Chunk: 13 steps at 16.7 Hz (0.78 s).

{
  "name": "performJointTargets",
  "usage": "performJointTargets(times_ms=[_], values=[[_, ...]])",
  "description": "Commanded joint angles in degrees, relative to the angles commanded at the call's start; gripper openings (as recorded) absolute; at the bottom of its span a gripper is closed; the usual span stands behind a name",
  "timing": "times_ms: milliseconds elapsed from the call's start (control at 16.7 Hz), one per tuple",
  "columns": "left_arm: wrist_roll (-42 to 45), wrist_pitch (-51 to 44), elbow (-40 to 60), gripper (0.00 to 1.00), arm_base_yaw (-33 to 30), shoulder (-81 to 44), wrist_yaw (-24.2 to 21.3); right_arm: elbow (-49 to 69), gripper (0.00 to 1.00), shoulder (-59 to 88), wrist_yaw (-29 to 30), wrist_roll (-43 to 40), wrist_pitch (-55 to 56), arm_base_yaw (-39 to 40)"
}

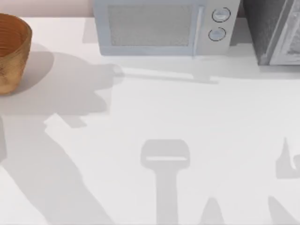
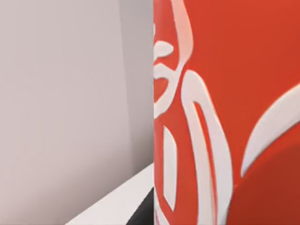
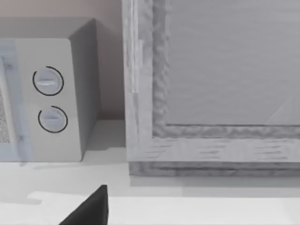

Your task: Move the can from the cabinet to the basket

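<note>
Can very close to the left wrist camera, basket waiting at the far left corner

The basket (image 1: 11, 51) stands at the table's (image 1: 187, 117) far left corner, cut by the left edge. The can (image 2: 225, 112) sits right against the left wrist camera, so I judge the left arm is carrying it, but whether its fingers pinch the can I cannot tell. The microwave (image 1: 164, 28) stands along the far edge, and the cabinet (image 1: 276, 30) at the far right corner, its front panel closed. The table's middle gives free room toward the basket
</note>
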<state>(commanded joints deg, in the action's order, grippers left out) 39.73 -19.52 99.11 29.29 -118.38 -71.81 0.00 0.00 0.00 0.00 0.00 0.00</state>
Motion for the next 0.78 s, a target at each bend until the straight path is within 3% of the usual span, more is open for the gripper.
performJointTargets(times_ms=[180, 480, 780], values=[[-4.17, 6.05, -2.47, 0.0, -1.71, -0.35, 1.41, 0.0, 1.0, 0.0, 0.0, 0.0, 0.0, 0.0], [-5.09, 7.1, -3.27, 0.0, -2.34, -0.54, 1.94, 0.0, 1.0, 0.0, 0.0, 0.0, 0.0, 0.0], [-5.09, 7.1, -3.27, 0.38, -2.34, -0.54, 1.94, 0.0, 1.0, 0.0, 0.0, 0.0, 0.0, 0.0]])
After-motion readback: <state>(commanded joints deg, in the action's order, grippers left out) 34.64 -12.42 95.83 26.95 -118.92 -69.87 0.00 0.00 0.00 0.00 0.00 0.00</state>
